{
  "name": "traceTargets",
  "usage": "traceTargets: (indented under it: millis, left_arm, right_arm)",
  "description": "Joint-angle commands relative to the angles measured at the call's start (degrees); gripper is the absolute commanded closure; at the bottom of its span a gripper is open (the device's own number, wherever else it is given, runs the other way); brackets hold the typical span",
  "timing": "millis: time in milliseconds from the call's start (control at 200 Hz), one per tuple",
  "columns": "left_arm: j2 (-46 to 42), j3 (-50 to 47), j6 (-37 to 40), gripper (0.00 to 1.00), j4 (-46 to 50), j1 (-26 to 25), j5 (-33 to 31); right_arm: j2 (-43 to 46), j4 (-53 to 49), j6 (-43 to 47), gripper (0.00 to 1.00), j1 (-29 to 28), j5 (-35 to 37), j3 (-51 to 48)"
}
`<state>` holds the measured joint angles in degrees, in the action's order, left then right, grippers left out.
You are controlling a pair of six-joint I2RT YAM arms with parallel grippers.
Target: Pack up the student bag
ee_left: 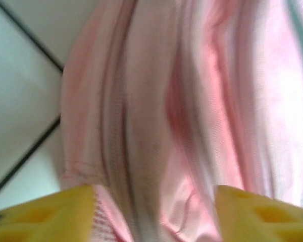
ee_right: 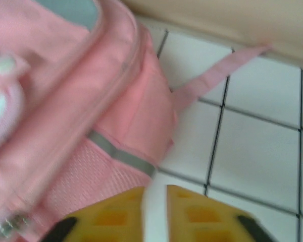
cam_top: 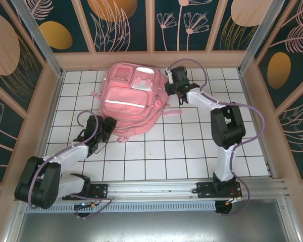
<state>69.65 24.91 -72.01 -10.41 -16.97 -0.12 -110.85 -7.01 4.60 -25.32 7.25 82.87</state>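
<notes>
The student bag (cam_top: 129, 103), a large pink backpack with a pale reflective stripe, lies flat on the white tiled table (cam_top: 192, 151), front pockets up. My left gripper (cam_top: 107, 129) is at the bag's near left corner. In the left wrist view its yellow fingers (ee_left: 45, 214) stand wide apart and open (ee_left: 154, 212), with folds of the bag's pink fabric (ee_left: 156, 126) just ahead and nothing gripped. My right gripper (cam_top: 170, 88) is at the bag's far right edge. Its fingers (ee_right: 111, 214) are slightly open (ee_right: 155, 201) over bare tile, beside the bag's mesh side pocket (ee_right: 86, 176).
A loose pink strap (ee_right: 217, 75) trails from the bag across the tiles toward the wooden back wall (cam_top: 156, 59). Wooden side walls (cam_top: 49, 101) and metal posts fence the table. An aluminium rail (cam_top: 156, 189) carries both arm bases along the near edge.
</notes>
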Motion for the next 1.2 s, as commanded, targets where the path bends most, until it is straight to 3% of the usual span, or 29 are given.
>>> traceTargets:
  millis: [0, 110, 245, 355, 450, 585, 756, 791, 856, 886, 946, 1046, 1121, 1196]
  left_arm:
    - [-2.44, 6.81, 12.11, 0.01, 12.51, 1.37, -13.44]
    - [-3.36, 11.17, 20.66, 0.01, 14.45, 2.99, -22.45]
    - [-2.09, 12.09, 32.36, 0.01, 9.54, 4.26, -34.93]
    - [1.11, 9.13, 44.74, 0.01, -0.92, 4.51, -46.04]
    - [4.99, 5.61, 53.68, 0.01, -11.54, 5.01, -49.50]
    - [10.94, 2.55, 60.91, 0.01, -24.34, 5.70, -47.28]
    - [15.77, -0.44, 68.55, 0.01, -40.20, 6.76, -40.78]
    - [16.41, -1.00, 70.14, 0.01, -43.95, 6.98, -38.14]
    - [17.69, -1.75, 69.54, 0.01, -47.37, 8.44, -31.72]
    - [18.79, -1.81, 69.17, 0.01, -48.53, 8.83, -31.92]
    - [18.01, -2.28, 68.11, 0.01, -47.93, 9.47, -31.05]
    - [14.73, -10.25, 65.76, 0.01, -59.15, 12.20, -26.59]
    - [14.33, -11.78, 65.85, 0.01, -61.30, 12.49, -25.19]
    - [14.71, -13.89, 66.78, 0.01, -65.00, 12.49, -22.14]
  right_arm:
    - [9.68, 1.36, -7.66, 0.57, 0.55, 7.79, -8.62]
    - [15.57, 3.09, -11.68, 0.42, 2.37, 19.50, -17.45]
    - [20.13, 6.15, -17.77, 0.36, 8.19, 30.09, -27.69]
    - [22.64, 14.38, -18.11, 0.35, 14.00, 27.90, -36.30]
    - [23.25, 24.67, -15.12, 0.35, 17.82, 22.35, -42.61]
    - [24.15, 48.33, -8.92, 0.34, 19.86, 15.55, -53.88]
    - [23.81, 59.70, -6.09, 0.31, 21.04, 12.95, -59.06]
    - [22.46, 65.64, -5.63, 0.25, 22.15, 10.47, -61.33]
    - [23.17, 64.36, -6.40, 0.11, 23.16, 8.24, -61.35]
    - [23.65, 64.38, -6.70, 0.09, 23.20, 7.93, -61.73]
    - [24.46, 68.21, -7.08, 0.08, 23.49, 8.03, -64.26]
    - [25.12, 70.88, -8.03, 0.01, 25.16, 5.11, -66.20]
    - [25.14, 71.12, -8.03, 0.01, 25.16, 4.70, -66.41]
    - [24.37, 75.10, -7.54, 0.01, 26.31, -0.66, -68.72]
